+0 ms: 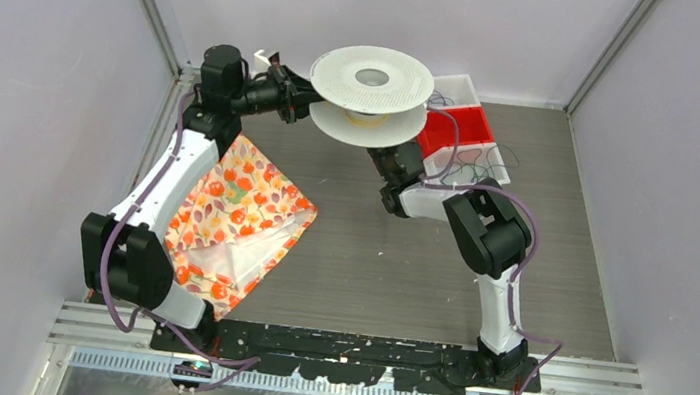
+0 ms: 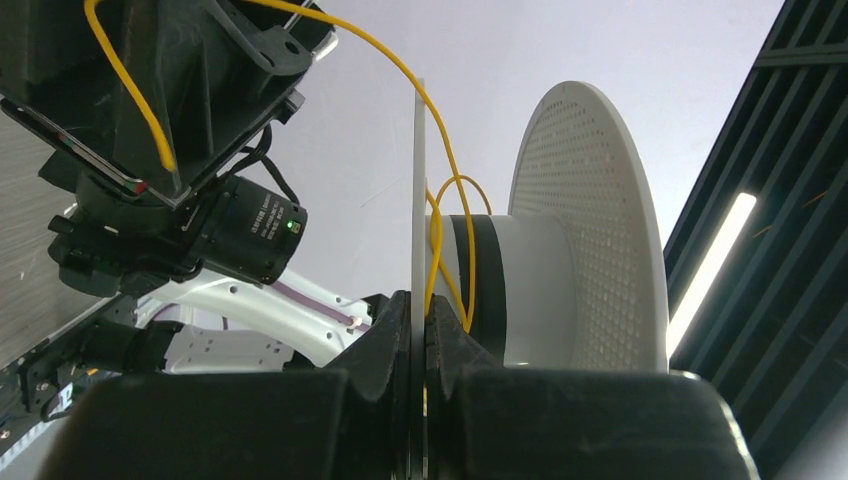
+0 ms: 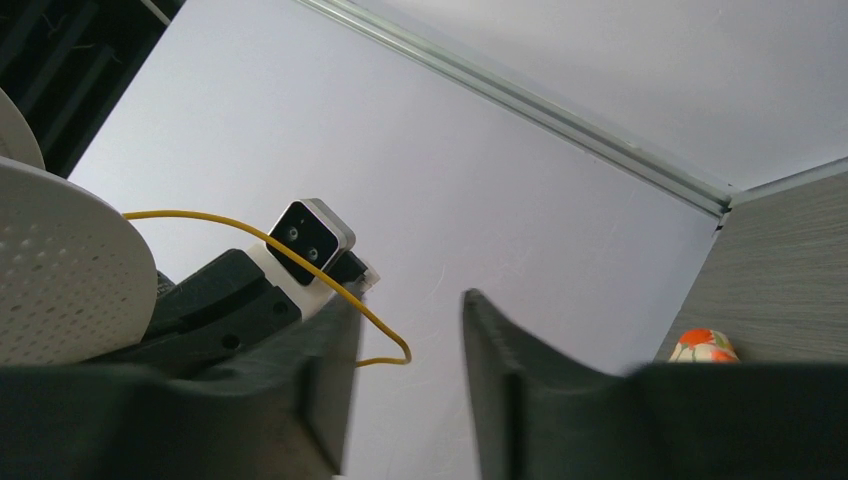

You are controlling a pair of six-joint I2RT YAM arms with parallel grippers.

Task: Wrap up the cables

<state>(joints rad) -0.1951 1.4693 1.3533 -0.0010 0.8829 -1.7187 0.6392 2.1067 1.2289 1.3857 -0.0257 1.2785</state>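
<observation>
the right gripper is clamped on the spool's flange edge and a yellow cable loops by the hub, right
Not quite: the left gripper is the one clamped on the flange edge of the spool, as the left wrist view shows. The yellow cable does loop by the hub.

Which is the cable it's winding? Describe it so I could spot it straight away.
Look to the back of the table for the big white perforated spool held in the air. Looped round its hub and trailing off into the air is the yellow cable. It is thread-thin and bright yellow, unlike the thick purple hoses nearby.
</observation>
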